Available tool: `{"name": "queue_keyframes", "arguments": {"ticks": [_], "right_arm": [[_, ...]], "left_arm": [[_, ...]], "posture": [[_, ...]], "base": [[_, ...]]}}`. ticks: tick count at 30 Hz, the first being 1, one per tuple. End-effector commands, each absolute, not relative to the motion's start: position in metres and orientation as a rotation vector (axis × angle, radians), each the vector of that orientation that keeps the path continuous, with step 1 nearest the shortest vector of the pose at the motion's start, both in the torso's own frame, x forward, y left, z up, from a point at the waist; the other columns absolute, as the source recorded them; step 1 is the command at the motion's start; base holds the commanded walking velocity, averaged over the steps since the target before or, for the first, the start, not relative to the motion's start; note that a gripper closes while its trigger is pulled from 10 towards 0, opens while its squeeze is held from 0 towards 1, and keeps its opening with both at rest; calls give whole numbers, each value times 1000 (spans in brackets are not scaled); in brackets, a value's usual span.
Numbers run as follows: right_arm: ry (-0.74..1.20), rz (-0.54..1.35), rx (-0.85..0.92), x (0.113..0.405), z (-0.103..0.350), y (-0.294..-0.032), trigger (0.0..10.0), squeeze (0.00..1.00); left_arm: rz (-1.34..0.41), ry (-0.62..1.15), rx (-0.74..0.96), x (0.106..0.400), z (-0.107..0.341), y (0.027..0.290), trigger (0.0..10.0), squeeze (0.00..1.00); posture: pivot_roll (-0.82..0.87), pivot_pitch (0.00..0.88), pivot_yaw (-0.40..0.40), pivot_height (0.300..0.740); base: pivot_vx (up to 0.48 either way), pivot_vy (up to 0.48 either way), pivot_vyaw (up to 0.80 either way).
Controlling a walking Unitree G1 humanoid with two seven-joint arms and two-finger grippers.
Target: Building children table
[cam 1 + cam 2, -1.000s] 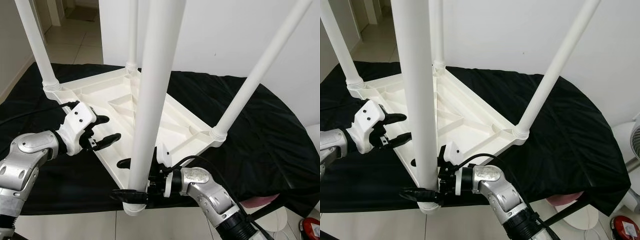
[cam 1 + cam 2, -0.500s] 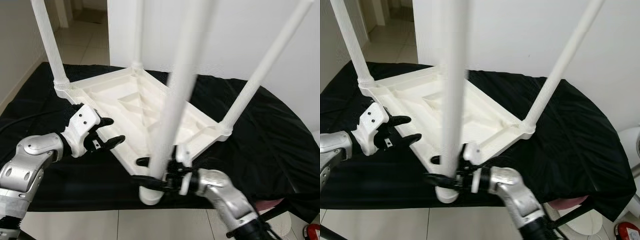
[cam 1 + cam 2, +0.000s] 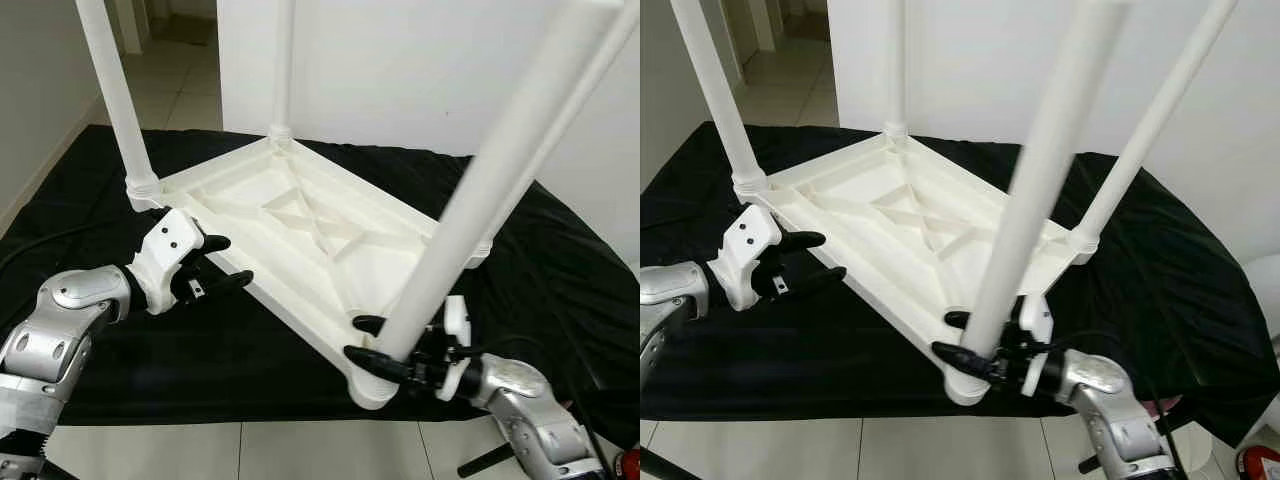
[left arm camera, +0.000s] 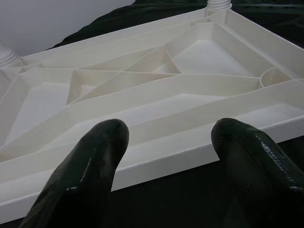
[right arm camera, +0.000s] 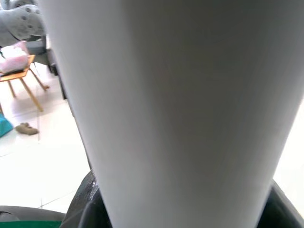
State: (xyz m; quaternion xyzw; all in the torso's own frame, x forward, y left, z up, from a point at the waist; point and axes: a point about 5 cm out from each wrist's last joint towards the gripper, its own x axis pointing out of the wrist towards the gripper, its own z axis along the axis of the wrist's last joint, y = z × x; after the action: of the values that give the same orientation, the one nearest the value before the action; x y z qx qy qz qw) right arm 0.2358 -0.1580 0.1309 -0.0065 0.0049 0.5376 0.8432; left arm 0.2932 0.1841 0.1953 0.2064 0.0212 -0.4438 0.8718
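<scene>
A white plastic children's table [image 3: 300,225] lies upside down on a black cloth [image 3: 120,350], its legs pointing up. My right gripper [image 3: 356,340] is shut on the near leg [image 3: 470,210] just above its socket at the front corner. In the right wrist view that leg [image 5: 180,95] is very close, with black fingers [image 5: 85,199] on either side of it. My left gripper [image 3: 235,262] is open beside the table's left long edge, both fingers side by side, pointing at the rim. In the left wrist view its fingers [image 4: 102,152] point at that rim [image 4: 156,156] without touching it.
The black cloth covers a rounded surface whose front edge [image 3: 200,415] runs just below the table's near corner. Tiled floor [image 3: 180,450] lies in front, and a white wall [image 3: 400,70] stands behind. A small wooden stool [image 5: 19,76] stands on the floor.
The upturned table has swung round, its near corner and leg carried to the right with my right gripper. My left gripper stays open by the left edge. The camera has shifted too.
</scene>
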Motion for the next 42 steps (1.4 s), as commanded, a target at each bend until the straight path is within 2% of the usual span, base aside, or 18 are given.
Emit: {"name": "queue_keyframes", "arguments": {"ticks": [1,2,6,7,8,9,12,13,14,15,28,42], "right_arm": [[174,1003,-83,233,109,-185,7412,0],[197,972,-89,231,104,-190,10000,0],[233,972,-88,225,97,-189,10000,0],[247,979,-74,223,94,-187,10000,553],[247,979,-74,223,94,-187,10000,553],[239,998,-62,220,94,-182,10000,1000],[221,1001,-67,219,95,-179,10000,1000],[213,1002,-72,219,95,-178,10000,706],[213,1002,-72,219,95,-178,10000,706],[208,996,-74,219,94,-177,10000,0],[53,929,-24,215,103,-167,10000,0],[33,969,-13,200,101,-155,10000,0]], "left_arm": [[-947,52,442,294,193,181,10000,0],[-952,51,442,295,194,180,10000,0],[-959,51,445,297,194,180,10000,0],[-961,51,446,298,194,179,10000,0],[-961,51,446,298,194,179,10000,0],[-966,50,450,299,195,179,10000,0],[-969,51,452,299,195,179,10000,0],[-972,53,453,300,195,179,10000,0],[-972,53,453,300,195,179,10000,0],[-975,55,455,300,194,178,10000,0],[-1065,96,518,313,187,166,10000,0],[-1285,157,649,332,167,127,10000,0]], "posture": [[2,0,-84,740],[-1,0,-77,740],[-2,0,-75,740],[-1,0,-72,740],[-1,0,-72,740],[-2,0,-67,740],[-2,0,-67,740],[-2,0,-63,740],[-2,0,-63,740],[-2,0,-63,740],[-1,0,-60,740],[-19,0,-40,740]], "base": [[0,0,0],[0,0,0],[0,0,0],[0,0,0],[0,0,0],[0,0,0],[0,0,0],[0,0,0],[0,0,0],[0,0,0],[0,0,0],[0,0,0]]}}
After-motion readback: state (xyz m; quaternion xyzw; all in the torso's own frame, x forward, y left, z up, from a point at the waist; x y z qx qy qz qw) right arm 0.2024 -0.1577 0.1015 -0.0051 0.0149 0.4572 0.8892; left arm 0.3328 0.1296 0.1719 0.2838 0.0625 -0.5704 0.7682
